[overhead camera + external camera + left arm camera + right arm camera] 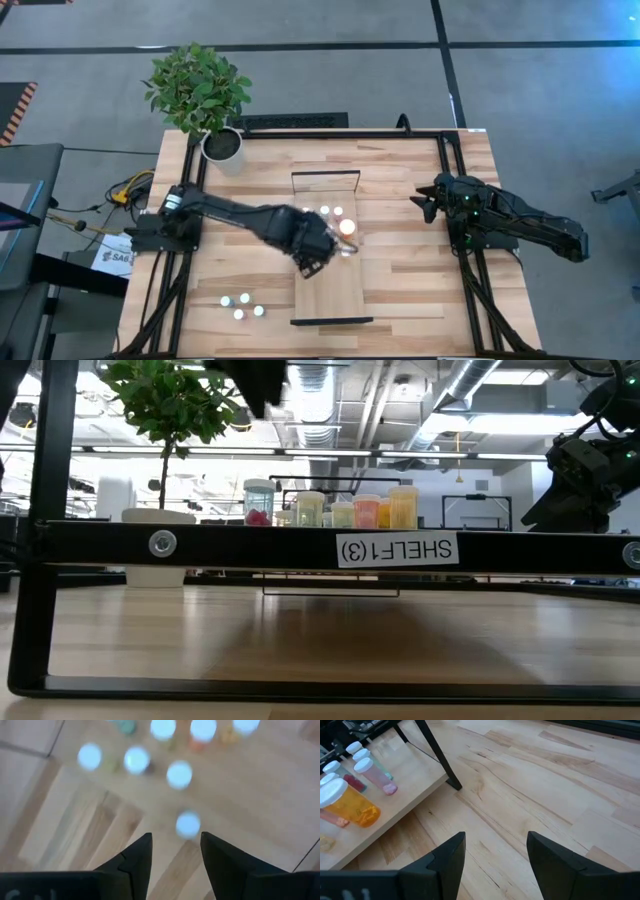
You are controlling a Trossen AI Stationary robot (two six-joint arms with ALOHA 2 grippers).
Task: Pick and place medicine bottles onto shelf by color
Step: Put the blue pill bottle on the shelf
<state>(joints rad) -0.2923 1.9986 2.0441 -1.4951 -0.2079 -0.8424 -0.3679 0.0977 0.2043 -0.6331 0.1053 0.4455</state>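
Observation:
The light-wood shelf lies in the table's middle, with black frames at its ends. Several white-capped medicine bottles stand upright on its far half; the low view shows them in a row, and the right wrist view shows the larger orange one. Four more bottles stand on the table near the left front. My left gripper hovers above the shelf, open and empty, with a white cap just ahead of its fingertips. My right gripper waits open at the table's right.
A white plant pot with a green plant stands at the far left corner. Black frame rails run along the table's edges. Bare wood lies between the shelf and my right arm.

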